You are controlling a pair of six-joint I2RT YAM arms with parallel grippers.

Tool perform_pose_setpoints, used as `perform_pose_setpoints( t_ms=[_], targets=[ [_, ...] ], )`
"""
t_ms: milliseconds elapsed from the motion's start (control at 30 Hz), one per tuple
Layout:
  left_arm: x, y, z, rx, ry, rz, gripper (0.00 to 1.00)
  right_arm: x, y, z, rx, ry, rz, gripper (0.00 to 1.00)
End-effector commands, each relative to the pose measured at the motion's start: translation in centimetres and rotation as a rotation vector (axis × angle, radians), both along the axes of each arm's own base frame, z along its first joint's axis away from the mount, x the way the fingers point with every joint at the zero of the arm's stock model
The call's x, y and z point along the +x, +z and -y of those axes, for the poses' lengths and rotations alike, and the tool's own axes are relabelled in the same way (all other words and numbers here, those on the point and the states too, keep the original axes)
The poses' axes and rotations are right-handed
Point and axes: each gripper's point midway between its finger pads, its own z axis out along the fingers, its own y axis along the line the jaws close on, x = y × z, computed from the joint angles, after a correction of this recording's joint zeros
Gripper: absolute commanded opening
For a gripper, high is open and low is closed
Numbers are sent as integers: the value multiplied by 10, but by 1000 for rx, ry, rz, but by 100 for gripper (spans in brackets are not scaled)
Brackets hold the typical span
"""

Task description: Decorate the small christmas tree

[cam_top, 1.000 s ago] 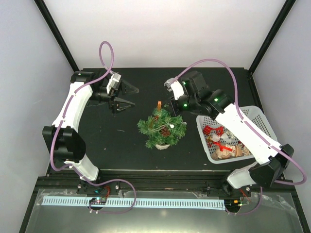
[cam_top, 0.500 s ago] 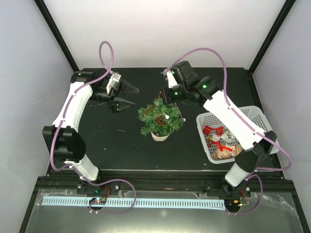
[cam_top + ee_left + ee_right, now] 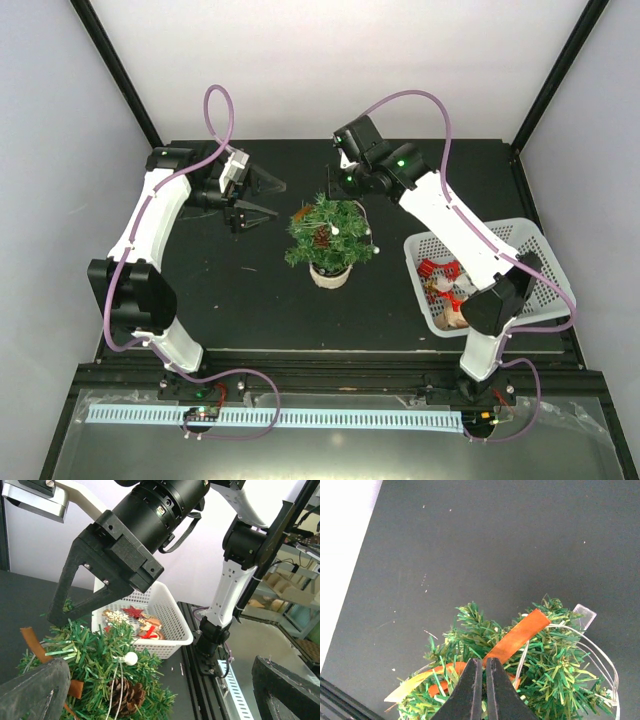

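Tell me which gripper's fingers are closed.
The right gripper, pinched shut above the small christmas tree; the left gripper has its fingers spread wide.

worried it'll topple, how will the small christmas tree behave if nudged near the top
Probably top-heavy: the small christmas tree spreads wider than its white pot, so it may tip. Its needle branches look springy, likely bending rather than snapping.

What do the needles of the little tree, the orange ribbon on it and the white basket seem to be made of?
The tree: needles look like plastic, thin flat shiny green strips.
The orange ribbon: probably satin-like fabric, perhaps paper; a flat smooth band with crisp edges.
The white basket: most likely moulded plastic; thin glossy walls pierced by regular holes.
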Motion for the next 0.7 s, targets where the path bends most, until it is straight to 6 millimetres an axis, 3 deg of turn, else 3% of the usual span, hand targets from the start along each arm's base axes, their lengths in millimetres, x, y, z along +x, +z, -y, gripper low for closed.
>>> perform_pose_setpoints(
  t_ms=[0,100,367,667],
  targets=[
    [3,4,-3,-33,11,10,99,-1,-1,4,-3,-58,-33,1],
    [2,3,-3,-29,11,9,99,-3,-6,5,-15,-52,-51,6],
    [3,2,-3,-32,11,6,99,-12,1,9,6,-40,-44,39],
    [4,-2,-3,-27,11,-1,99,-25,24,27,13,-52,12,63]
  ],
)
